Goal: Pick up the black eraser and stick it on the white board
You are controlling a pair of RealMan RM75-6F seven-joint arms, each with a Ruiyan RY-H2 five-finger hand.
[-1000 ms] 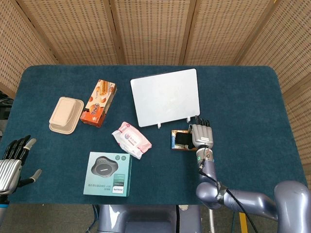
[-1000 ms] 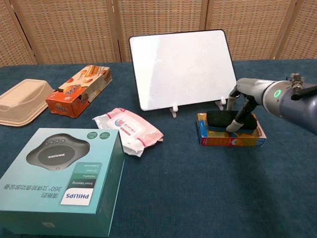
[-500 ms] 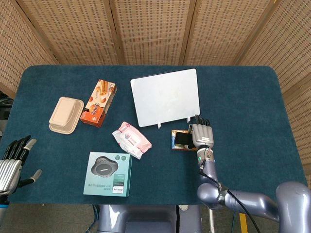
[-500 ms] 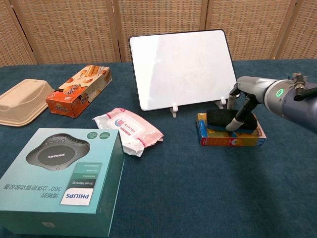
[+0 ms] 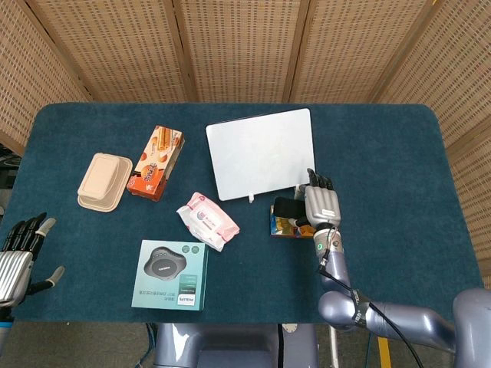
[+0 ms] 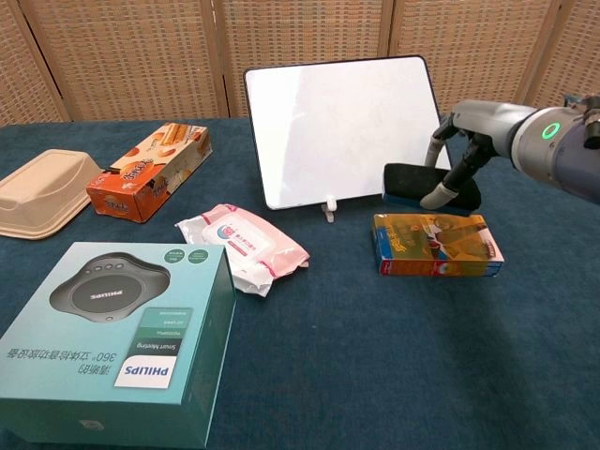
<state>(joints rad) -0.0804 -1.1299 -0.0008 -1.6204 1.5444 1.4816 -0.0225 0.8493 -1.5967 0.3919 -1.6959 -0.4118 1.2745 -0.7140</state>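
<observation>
The black oblong foam eraser (image 6: 412, 181) is grasped in the right hand's (image 6: 461, 157) fingers (image 6: 441, 192), lifted clear above the colourful carton (image 6: 437, 244); pressing it onto the white rectangular board (image 6: 345, 128) beside them remains undone.

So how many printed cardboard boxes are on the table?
3: the orange snack box at back left, the teal Philips box at front left, and the yellow box below the lifted black eraser.

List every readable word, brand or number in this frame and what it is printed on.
"PHILIPS", upside down in the chest view: teal cardboard speaker box.
"360°", same box; the characters beside it are too small.
Orange snack carton, pink wipes packet, yellow-blue box: print illegible.
White board: blank.
</observation>
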